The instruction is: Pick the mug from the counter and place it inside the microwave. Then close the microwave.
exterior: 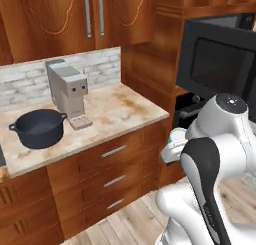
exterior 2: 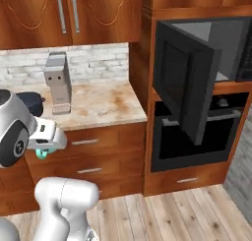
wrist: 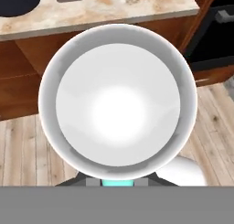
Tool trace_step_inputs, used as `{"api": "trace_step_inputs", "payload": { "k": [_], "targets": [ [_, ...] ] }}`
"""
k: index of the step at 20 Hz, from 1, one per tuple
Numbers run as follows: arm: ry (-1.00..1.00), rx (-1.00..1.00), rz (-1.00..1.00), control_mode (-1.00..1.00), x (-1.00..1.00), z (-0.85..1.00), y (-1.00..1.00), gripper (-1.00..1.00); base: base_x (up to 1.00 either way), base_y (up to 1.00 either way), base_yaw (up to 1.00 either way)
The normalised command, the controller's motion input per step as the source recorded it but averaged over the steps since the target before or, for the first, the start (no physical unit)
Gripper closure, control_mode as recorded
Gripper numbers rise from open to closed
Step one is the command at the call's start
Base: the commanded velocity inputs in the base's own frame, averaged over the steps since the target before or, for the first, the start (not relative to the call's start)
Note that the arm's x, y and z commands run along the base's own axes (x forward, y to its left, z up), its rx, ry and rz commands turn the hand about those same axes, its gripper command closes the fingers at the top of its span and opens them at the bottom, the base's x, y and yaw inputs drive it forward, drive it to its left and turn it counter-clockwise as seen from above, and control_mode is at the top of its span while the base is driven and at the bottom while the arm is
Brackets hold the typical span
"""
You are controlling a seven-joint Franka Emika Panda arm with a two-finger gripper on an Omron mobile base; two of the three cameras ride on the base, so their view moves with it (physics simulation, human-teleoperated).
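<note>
Fingers (exterior 2: 43,151) closed on mug (wrist: 118,102), held off the bench (exterior: 125,109) over the floor. Microwave (exterior 2: 197,77) at 2 o'clock, door hanging open. Risk: swinging across clips the door edge, knocking mug loose or tipping it
</note>
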Motion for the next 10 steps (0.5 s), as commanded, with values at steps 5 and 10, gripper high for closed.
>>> {"api": "trace_step_inputs", "payload": {
  "k": [5,10],
  "targets": [
    [0.0,0.0,0.0,1.0,0.0,0.0,0.0,1.0,-0.32,0.05,-0.93],
    [0.0,0.0,0.0,1.0,0.0,0.0,0.0,1.0,-0.26,0.02,-0.93]
  ]
}}
